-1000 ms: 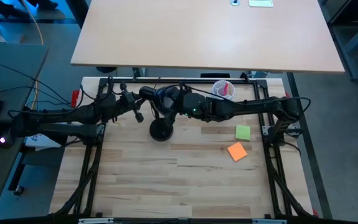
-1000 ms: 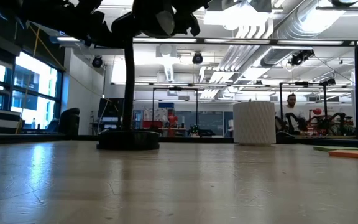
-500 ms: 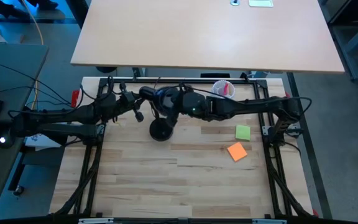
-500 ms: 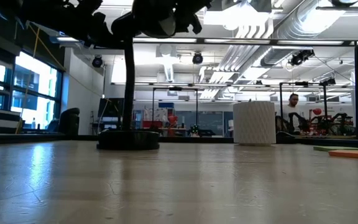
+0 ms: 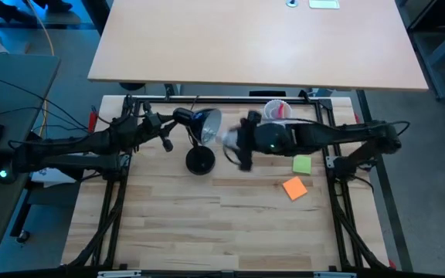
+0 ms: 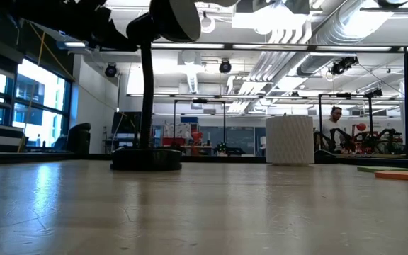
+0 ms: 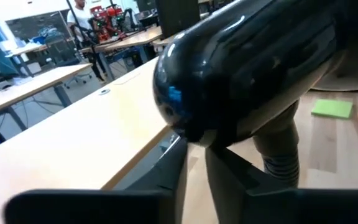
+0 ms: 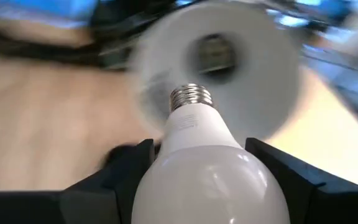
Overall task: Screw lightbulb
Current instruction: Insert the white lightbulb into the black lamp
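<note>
Arms: two, left (image 5: pixel 68 145) and right (image 5: pixel 338 135).
Grippers: two, left gripper (image 5: pixel 163 133) and right gripper (image 5: pixel 236 147).
Lamp (image 5: pixel 201 139): one, black, with one round base (image 6: pixel 146 159) and one shade (image 8: pixel 219 59).
Bulb (image 8: pixel 207 168): one, white, silvery screw base.
Cup (image 5: pixel 277 111): one, white, with one red item inside.
Sticky notes: two, one green note (image 5: pixel 302 164) and one orange note (image 5: pixel 294 188).
Tables: several, including one worktable (image 5: pixel 230 224) and one pale desk (image 5: pixel 257 42) beyond.
Person (image 6: pixel 333 126): one, far off in the room.
</note>
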Controlling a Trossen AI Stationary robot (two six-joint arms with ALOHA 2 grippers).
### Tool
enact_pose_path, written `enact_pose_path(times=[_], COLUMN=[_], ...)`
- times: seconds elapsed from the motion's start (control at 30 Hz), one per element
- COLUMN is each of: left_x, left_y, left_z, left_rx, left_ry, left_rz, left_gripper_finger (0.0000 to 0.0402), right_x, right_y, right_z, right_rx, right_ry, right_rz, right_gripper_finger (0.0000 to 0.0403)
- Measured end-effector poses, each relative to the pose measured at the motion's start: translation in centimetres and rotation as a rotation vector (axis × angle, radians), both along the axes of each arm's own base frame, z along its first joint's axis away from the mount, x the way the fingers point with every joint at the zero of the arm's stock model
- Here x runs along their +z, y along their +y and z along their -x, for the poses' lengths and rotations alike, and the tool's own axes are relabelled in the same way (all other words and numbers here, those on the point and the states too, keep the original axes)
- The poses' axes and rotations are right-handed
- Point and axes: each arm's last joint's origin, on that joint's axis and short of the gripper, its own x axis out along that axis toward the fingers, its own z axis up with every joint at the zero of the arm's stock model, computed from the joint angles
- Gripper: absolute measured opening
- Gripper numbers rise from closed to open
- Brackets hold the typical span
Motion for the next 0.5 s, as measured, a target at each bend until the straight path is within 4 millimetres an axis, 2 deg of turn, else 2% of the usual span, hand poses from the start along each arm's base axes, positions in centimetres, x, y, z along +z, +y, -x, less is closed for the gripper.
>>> enact_pose_path(times=[0.07, 0.13, 0.23, 0.33, 0.4, 0.5], left_x=[0.0, -0.4, -0.9, -1.3, -1.7, -2.0], left_y=[-0.4, -0.7, -1.1, -1.7, -2.0, -2.5], left_z=[0.3, 0.5, 0.8, 1.1, 1.2, 1.5], left_rx=[-0.018, -0.033, -0.046, -0.063, -0.07, -0.085], left_ry=[0.014, 0.044, 0.081, 0.1, 0.129, 0.141], left_rz=[0.006, 0.031, 0.082, 0.138, 0.176, 0.237], left_gripper_finger=[0.0084, 0.0109, 0.0145, 0.0169, 0.0175, 0.0175], right_x=[-2.0, -4.4, -6.7, -8.6, -9.3, -9.3], right_y=[0.4, 0.8, 1.1, 1.3, 1.4, 1.5], right_z=[0.8, 1.3, 1.9, 2.3, 2.4, 2.5], right_rx=[0.203, 0.331, 0.34, 0.272, 0.259, 0.267], right_ry=[0.009, -0.064, -0.189, -0.223, -0.232, -0.26], right_rz=[-0.111, -0.208, -0.248, -0.239, -0.234, -0.235], right_gripper_finger=[0.0234, 0.0234, 0.0235, 0.0236, 0.0237, 0.0238])
